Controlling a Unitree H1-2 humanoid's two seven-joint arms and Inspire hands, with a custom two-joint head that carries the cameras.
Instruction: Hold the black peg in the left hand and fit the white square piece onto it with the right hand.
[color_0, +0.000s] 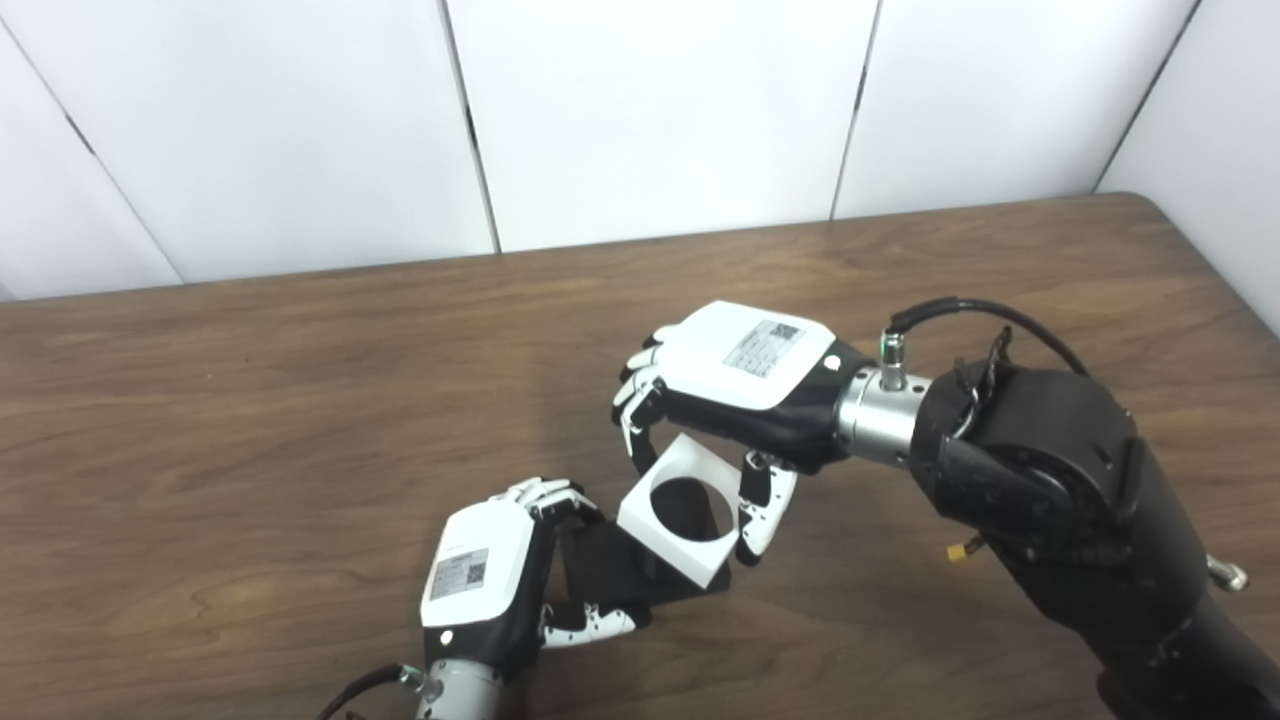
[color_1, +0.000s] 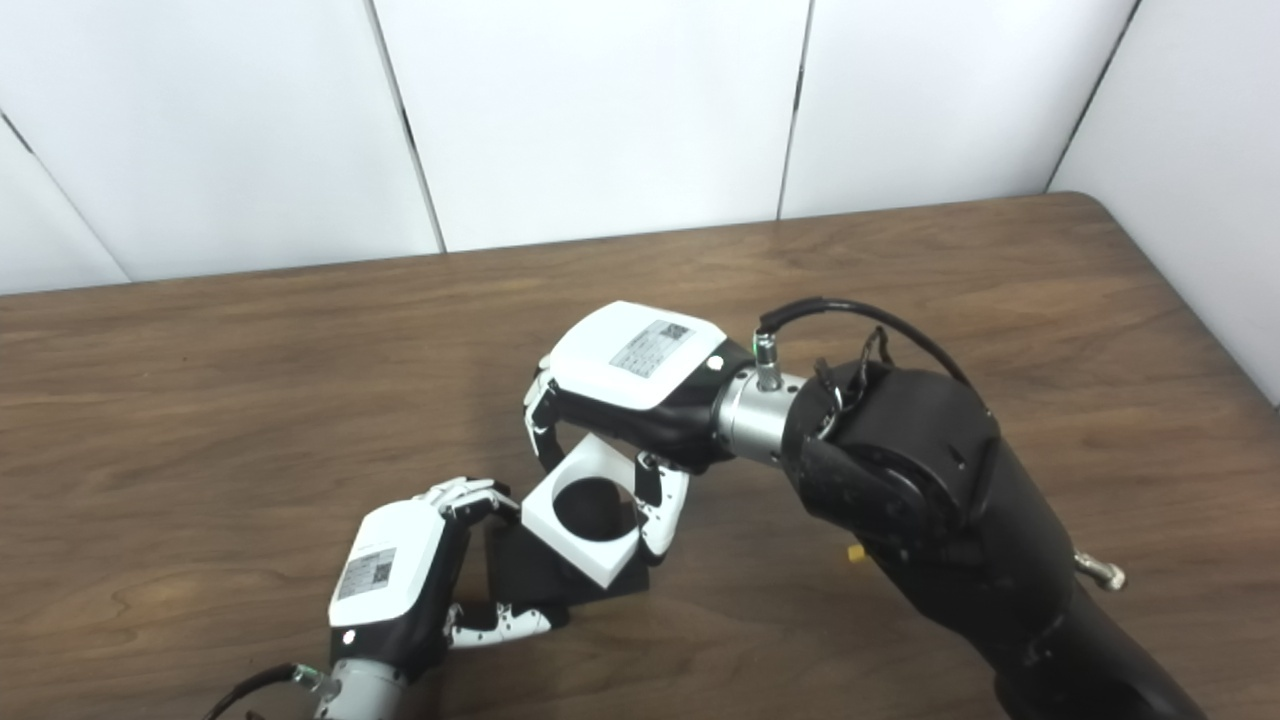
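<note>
Nearest the camera, the left hand (color_0: 490, 575) comes up from the bottom edge, its white back plate turned upward. Its fingers (color_0: 545, 492) curl over the far side of the black peg (color_0: 600, 565) while its thumb (color_0: 590, 625) presses against the near side, so the hand is closed around that dark piece. Only the flat black base shows clearly, resting low over the table (color_0: 250, 420); whether it touches the wood cannot be told.

Just beyond, the white square piece (color_0: 680, 520) sits tilted against the black peg, overlapping its right side. Its round hole faces up and toward the camera, and the inside of the hole looks dark. How far the peg reaches into the hole is not visible.

The right hand (color_1: 620, 400) reaches in from the right, palm down, above the white square piece. Its fingers (color_1: 540, 415) bend down along the piece's far left edge and its thumb (color_1: 655, 515) presses on the right edge, pinching the piece between them. The right forearm (color_1: 900, 470), black with a silver wrist and a looped cable, stretches back toward the lower right corner.

Farther off, the brown wooden table runs to white wall panels (color_0: 650, 110).
</note>
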